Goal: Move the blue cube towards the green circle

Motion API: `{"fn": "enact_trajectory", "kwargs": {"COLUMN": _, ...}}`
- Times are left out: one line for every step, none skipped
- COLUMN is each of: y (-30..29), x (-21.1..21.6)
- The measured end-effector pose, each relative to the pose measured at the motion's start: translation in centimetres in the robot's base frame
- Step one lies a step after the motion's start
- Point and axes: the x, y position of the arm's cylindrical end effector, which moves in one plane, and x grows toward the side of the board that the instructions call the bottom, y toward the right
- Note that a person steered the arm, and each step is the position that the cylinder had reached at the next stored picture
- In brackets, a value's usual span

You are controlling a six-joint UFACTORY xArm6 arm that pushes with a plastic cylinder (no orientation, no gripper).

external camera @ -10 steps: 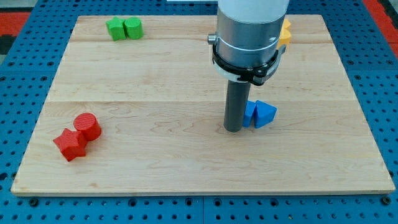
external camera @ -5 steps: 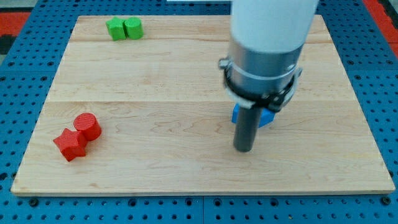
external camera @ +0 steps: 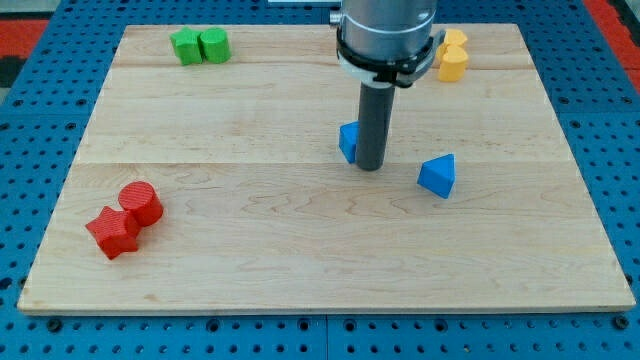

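The dark rod of the arm ends in my tip (external camera: 370, 166), resting on the pale wooden table top (external camera: 250, 240); there is nothing to open or close, it grips nothing and only pushes. The small blue cube (external camera: 349, 141) sits touching the rod on its view-left side, partly hidden behind it, so its exact shape is only partly visible.

Key relation: the round green circle block (external camera: 213, 44) lies well apart from the blue cube, up and to the view's left, near the table top's upper edge. The tip is on the cube's view-right, slightly lower side, which is roughly the far side from the green circle. Judged from this, a push toward the upper left would carry the cube the right way, though the contact looks more sideways than diagonal, so the cube may slide off line.

Other blocks relative to the blue cube:
- green block of unclear shape (external camera: 186, 45), just left of the green circle, touching it.
- blue triangular block (external camera: 438, 175), to the lower right, apart.
- two yellow blocks (external camera: 452, 55), upper right.
- red cylinder (external camera: 141, 203) and red star-like block (external camera: 111, 231), far lower left.
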Motion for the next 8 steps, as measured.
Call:
{"fn": "enact_trajectory", "kwargs": {"y": 0.1, "x": -2.6}}
{"fn": "enact_trajectory", "kwargs": {"y": -3.7, "x": -4.0}}
{"fn": "enact_trajectory", "kwargs": {"y": -4.4, "x": -7.5}}
{"fn": "enact_trajectory", "kwargs": {"y": -4.6, "x": -9.7}}
{"fn": "enact_trajectory", "kwargs": {"y": -5.3, "x": -11.7}}
{"fn": "enact_trajectory", "kwargs": {"y": -7.3, "x": -13.0}}
{"fn": "enact_trajectory", "kwargs": {"y": -10.7, "x": -13.5}}
{"fn": "enact_trajectory", "kwargs": {"y": -12.6, "x": -13.3}}
